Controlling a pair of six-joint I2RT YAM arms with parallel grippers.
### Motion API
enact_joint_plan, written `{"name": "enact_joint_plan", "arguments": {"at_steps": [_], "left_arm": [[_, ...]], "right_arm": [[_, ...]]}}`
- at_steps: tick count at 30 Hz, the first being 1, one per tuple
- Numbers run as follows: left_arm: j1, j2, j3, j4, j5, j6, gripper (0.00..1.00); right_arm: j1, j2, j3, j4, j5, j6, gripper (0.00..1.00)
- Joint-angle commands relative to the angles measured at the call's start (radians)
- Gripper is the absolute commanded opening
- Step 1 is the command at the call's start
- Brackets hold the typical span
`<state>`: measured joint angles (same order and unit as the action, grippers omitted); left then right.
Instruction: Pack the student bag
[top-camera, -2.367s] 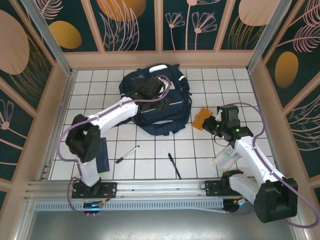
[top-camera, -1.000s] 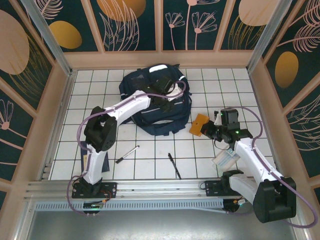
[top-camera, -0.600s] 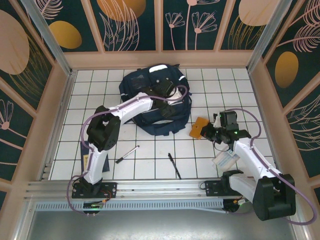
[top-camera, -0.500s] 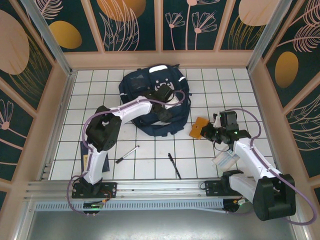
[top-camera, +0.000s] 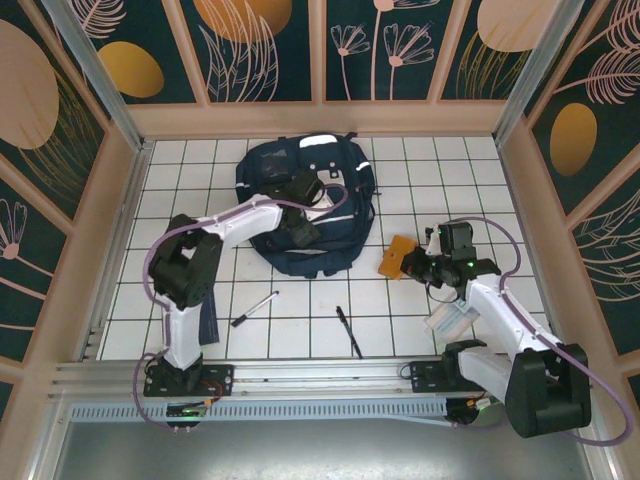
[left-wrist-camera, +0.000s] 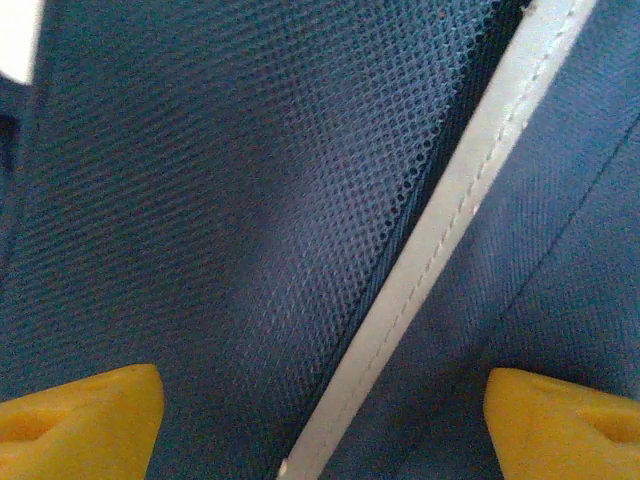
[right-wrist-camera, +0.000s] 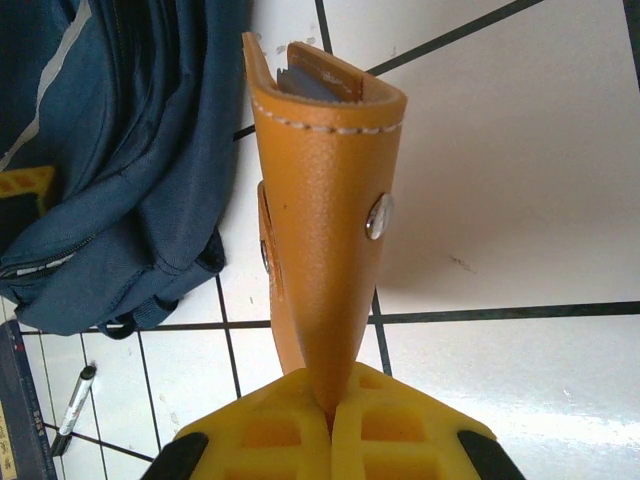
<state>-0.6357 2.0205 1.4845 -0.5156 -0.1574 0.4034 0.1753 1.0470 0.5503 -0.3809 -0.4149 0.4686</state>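
Student bag (top-camera: 335, 245) — navy, lying flat on white grid table (top-camera: 300, 300), directly below L gripper (left-wrist-camera: 322, 425). L fingers (left-wrist-camera: 80, 415) spread wide apart, w/ bag's mesh panel (left-wrist-camera: 250, 200) and grey stripe (left-wrist-camera: 450, 210) seen between them. R gripper (right-wrist-camera: 332, 400) — fingers pressed together, clamped on tan leather case (right-wrist-camera: 325, 200). Bag lies near, to L of case.

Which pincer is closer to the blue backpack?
Left. The left pincer hangs open close over the student bag; the right pincer is off to the bag's right, shut on a tan leather case.
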Motion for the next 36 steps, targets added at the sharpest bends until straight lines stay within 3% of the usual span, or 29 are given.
{"name": "enact_joint_plan", "arguments": {"at_steps": [1, 6, 9, 12, 14, 15, 18, 23, 30, 36], "left_arm": [[-0.008, 0.123, 0.119, -0.056, 0.024, 0.016, 0.81], [-0.008, 0.149, 0.124, -0.005, 0.112, 0.011, 0.72], [-0.008, 0.097, 0.085, 0.057, 0.156, 0.004, 0.41], [-0.008, 0.025, 0.064, 0.136, 0.209, -0.044, 0.23], [-0.008, -0.022, 0.072, 0.181, 0.255, -0.087, 0.03], [-0.008, -0.034, 0.09, 0.176, 0.275, -0.094, 0.0], [-0.006, -0.069, 0.153, 0.111, 0.276, -0.068, 0.02], [-0.002, -0.131, 0.117, 0.096, 0.231, -0.014, 0.0], [-0.002, -0.122, 0.247, 0.096, 0.258, -0.182, 0.0], [0.0, -0.056, 0.498, -0.003, 0.206, -0.224, 0.0]], "right_arm": [[-0.011, 0.006, -0.002, 0.032, -0.018, -0.021, 0.0], [-0.01, 0.006, -0.013, 0.047, -0.021, -0.01, 0.0], [-0.01, 0.013, -0.016, 0.054, -0.036, -0.012, 0.0], [-0.011, 0.028, -0.013, 0.067, -0.054, -0.012, 0.0], [-0.011, 0.042, -0.01, 0.085, -0.076, -0.005, 0.0], [-0.01, 0.047, -0.008, 0.092, -0.084, 0.001, 0.0], [-0.01, 0.06, 0.0, 0.099, -0.09, 0.0, 0.0], [-0.01, 0.051, -0.01, 0.088, -0.053, -0.017, 0.0], [-0.01, 0.045, -0.031, 0.139, -0.234, -0.043, 0.0], [-0.011, 0.07, -0.005, 0.127, -0.274, -0.051, 0.0]]}}
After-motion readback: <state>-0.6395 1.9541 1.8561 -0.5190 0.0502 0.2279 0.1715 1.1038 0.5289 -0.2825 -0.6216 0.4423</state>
